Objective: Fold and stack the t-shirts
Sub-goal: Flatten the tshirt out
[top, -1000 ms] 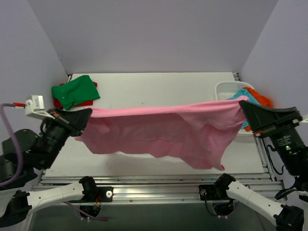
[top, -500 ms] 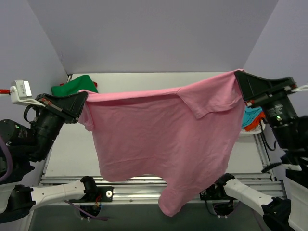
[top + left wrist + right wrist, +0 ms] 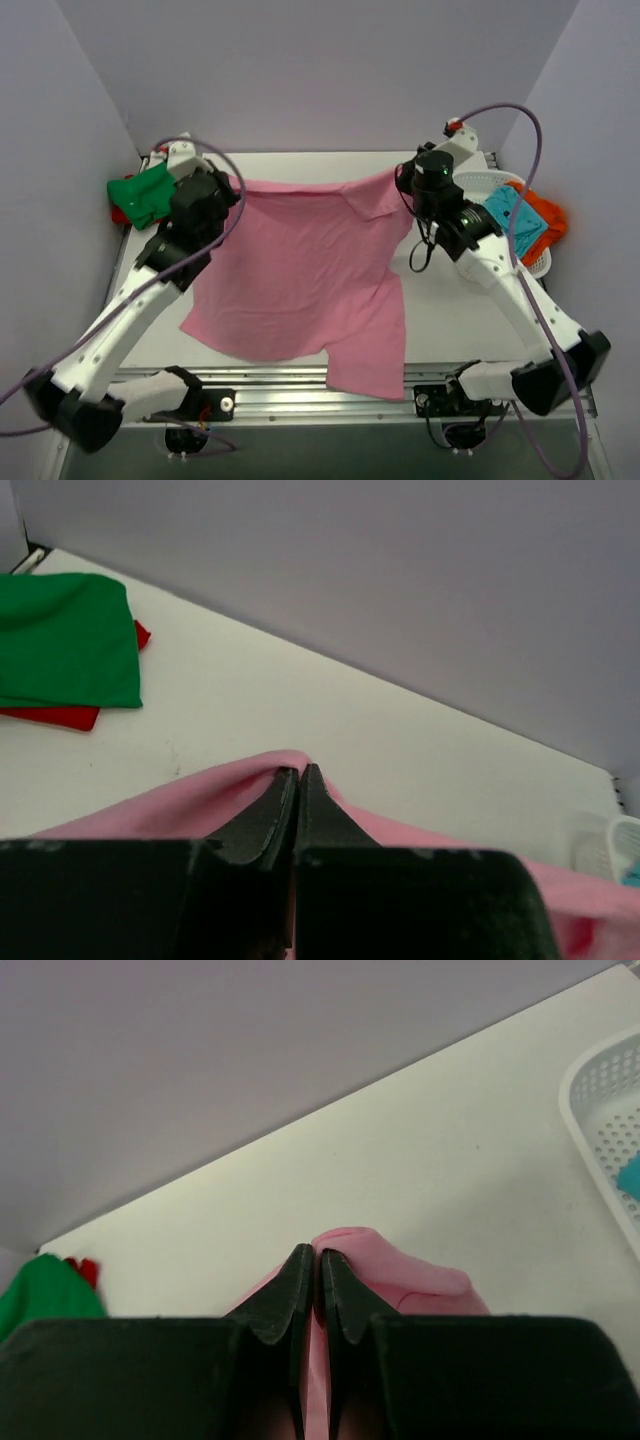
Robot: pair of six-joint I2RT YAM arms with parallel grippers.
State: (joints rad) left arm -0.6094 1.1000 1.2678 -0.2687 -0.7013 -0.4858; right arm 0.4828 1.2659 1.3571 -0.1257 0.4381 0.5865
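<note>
The large pink t-shirt (image 3: 300, 275) is stretched between both grippers at the far side of the table and drapes toward the near edge. My left gripper (image 3: 232, 187) is shut on its left top corner (image 3: 285, 763). My right gripper (image 3: 400, 178) is shut on its right top corner (image 3: 350, 1245). A folded green t-shirt (image 3: 140, 195) lies on a red one (image 3: 118, 214) at the far left; both also show in the left wrist view, green (image 3: 65, 640) over red (image 3: 55, 717). Teal (image 3: 510, 215) and orange (image 3: 545, 215) shirts sit in the basket.
A white mesh basket (image 3: 470, 185) stands at the far right; its rim also shows in the right wrist view (image 3: 605, 1110). Purple walls enclose the table on three sides. The pink shirt's lower hem hangs over the metal rail (image 3: 300, 385) at the near edge.
Both arms swung inward, down and forward to the far side of the table, carrying the pink shirt. The shirt went from hanging in the air to lying spread over the table.
</note>
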